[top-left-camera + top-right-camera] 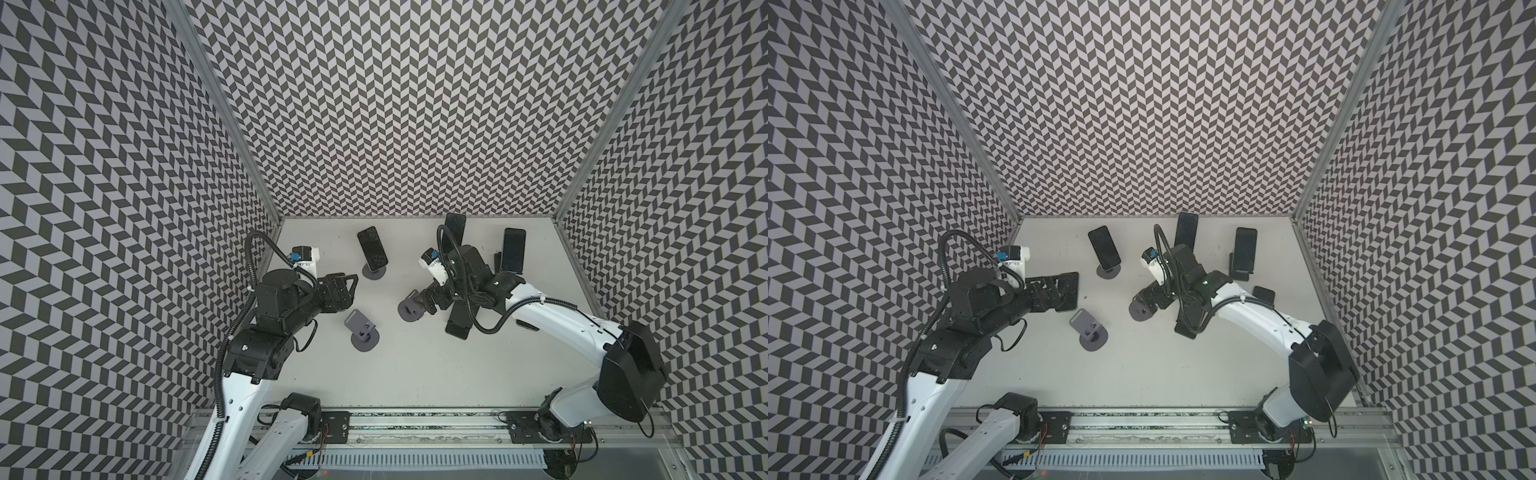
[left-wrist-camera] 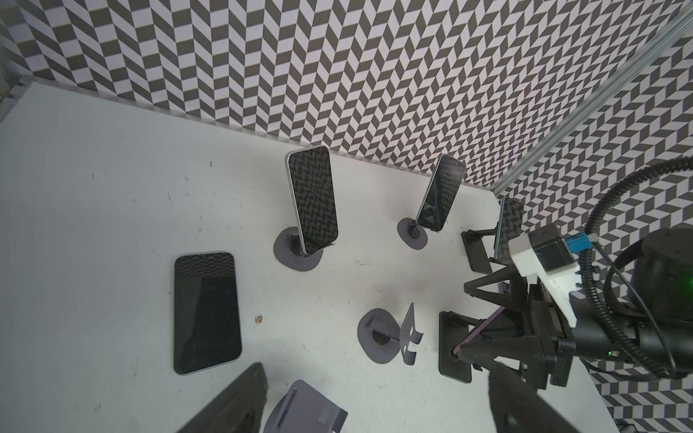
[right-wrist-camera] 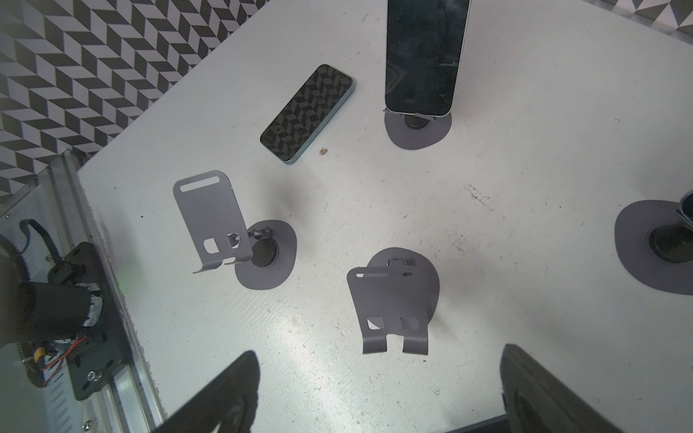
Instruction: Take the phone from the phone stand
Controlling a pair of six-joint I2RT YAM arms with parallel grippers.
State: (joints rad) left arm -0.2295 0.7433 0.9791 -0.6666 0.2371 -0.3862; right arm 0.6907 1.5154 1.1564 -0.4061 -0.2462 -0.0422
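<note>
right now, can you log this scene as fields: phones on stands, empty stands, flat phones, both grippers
on stands: left phone, back phone, right phone
empty stands: grey stand, second grey stand
flat on table: flat phone
left gripper: jaws open, empty
right gripper: jaws open, empty, over the second grey stand
task: three phones not yet removed

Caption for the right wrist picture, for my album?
Open right gripper near an empty stand; flat phone and propped phone beyond.

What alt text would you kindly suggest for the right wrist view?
Two empty grey phone stands sit on a white table, ahead of the open right claw. Beyond them are a flat phone and a propped phone on its stand.
</note>
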